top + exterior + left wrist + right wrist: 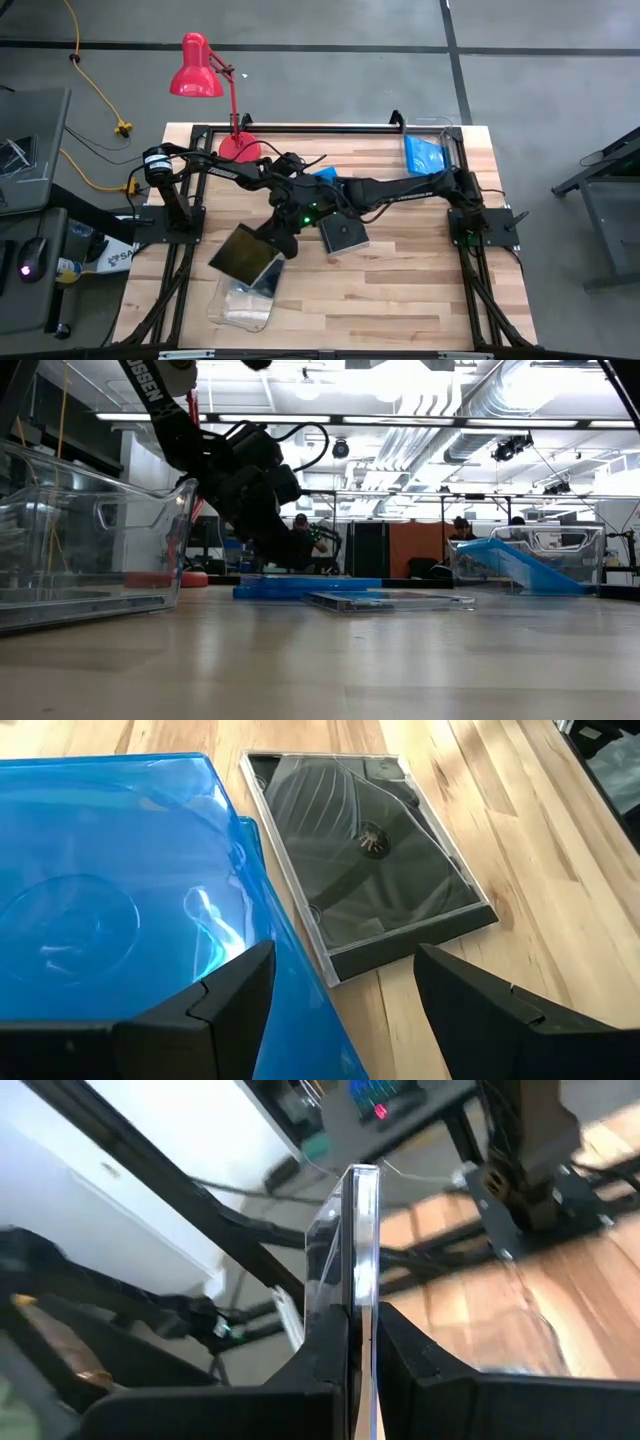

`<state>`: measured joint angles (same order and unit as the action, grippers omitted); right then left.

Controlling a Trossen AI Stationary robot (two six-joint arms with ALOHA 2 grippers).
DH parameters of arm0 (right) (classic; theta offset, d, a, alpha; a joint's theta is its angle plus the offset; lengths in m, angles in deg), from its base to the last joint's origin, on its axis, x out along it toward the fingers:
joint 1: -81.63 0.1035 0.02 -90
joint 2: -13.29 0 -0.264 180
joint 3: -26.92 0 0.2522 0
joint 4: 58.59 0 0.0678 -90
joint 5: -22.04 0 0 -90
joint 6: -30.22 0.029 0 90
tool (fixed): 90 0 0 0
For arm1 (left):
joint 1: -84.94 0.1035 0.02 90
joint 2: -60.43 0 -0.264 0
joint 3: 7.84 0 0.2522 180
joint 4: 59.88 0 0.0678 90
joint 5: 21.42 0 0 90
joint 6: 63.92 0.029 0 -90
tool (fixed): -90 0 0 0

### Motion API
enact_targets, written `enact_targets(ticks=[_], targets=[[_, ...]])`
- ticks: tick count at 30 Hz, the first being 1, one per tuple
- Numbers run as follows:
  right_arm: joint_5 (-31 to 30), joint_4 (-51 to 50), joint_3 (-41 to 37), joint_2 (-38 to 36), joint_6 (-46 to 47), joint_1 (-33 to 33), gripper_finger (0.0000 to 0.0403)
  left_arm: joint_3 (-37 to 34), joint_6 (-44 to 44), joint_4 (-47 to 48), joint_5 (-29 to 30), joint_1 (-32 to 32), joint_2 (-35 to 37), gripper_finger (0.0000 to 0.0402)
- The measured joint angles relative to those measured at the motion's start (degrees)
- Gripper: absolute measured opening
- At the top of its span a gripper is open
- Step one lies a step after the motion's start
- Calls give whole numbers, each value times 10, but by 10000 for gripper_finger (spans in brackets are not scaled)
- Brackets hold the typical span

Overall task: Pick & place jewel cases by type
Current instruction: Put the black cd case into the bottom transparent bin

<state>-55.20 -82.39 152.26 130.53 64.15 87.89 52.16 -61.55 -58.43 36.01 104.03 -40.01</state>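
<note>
The right end effector (pixel 358 1342) grips a dark case (pixel 243 253) by its edge above the clear bin (pixel 240 303), apparently to drop it there, while the left end effector (pixel 340 990) hovers released over a blue case (pixel 110 910) beside another dark case (pixel 365 860) on the desk (pixel 420 290).

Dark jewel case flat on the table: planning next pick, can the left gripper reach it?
Probably yes: the dark jewel case lies bare ahead of the open left gripper, though a translucent blue case crowds one edge.
</note>
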Motion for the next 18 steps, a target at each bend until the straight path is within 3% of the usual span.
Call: enact_targets(ticks=[9, 18], targets=[[-2, -74, 67, 52, -9, 0, 7, 0, 4, 5, -3, 0, 0, 239], [9, -201, 197, 130, -46, 2, 7, 0, 4, 5, -7, 0, 0, 239]])
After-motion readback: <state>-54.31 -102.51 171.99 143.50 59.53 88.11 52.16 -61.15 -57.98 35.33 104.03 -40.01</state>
